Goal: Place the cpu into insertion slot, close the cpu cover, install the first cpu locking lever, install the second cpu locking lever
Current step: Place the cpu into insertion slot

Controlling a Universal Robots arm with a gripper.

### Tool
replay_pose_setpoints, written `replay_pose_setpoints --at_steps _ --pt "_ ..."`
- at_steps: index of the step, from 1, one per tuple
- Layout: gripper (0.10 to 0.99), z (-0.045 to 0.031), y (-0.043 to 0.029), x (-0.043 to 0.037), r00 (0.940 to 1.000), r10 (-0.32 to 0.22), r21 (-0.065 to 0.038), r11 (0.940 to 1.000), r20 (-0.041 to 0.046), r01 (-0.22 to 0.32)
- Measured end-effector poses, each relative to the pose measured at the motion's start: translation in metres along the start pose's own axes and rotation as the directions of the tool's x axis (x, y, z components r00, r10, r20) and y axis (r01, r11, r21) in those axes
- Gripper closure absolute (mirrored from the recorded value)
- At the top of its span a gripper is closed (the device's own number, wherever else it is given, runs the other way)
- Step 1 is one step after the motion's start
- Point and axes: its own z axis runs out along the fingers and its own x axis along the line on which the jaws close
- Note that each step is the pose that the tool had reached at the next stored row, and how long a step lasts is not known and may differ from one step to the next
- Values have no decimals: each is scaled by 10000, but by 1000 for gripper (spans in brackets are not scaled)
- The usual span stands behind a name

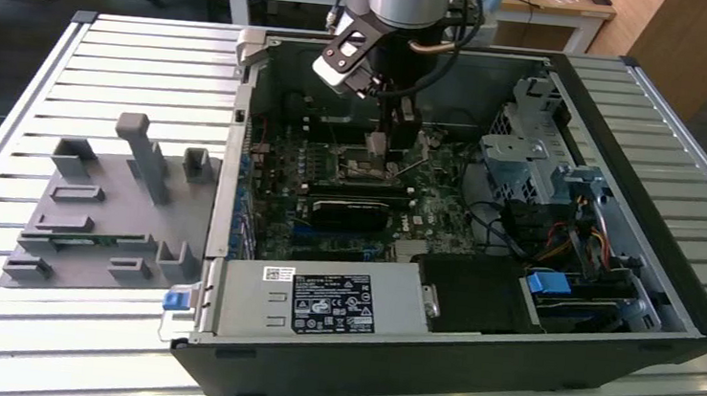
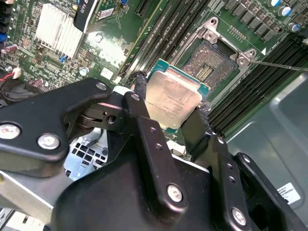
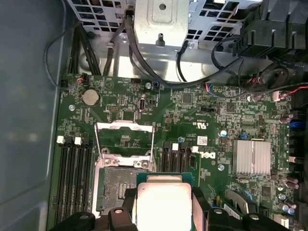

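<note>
The cpu point(image 2: 173, 98) is held clamped between the fingers point(image 2: 147, 130) just beside the empty insertion slot point(image 2: 209, 65), whose cpu cover point(image 3: 124, 126) is seen open, so no step is judged complete.

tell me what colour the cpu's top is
Pale silvery-beige metal on the cpu, with a thin green edge around it; it shows best in the second wrist view.
</note>
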Motion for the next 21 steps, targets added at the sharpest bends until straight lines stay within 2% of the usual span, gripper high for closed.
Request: replay_pose_setpoints --at_steps 5,10,21 --pt "545 27 2 84 10000 -1 -1 10000 -1 1" --pt "545 94 -6 156 9999 169 6 9999 11 -169" --pt "545 174 -85 200 9998 213 8 9998 15 -213"
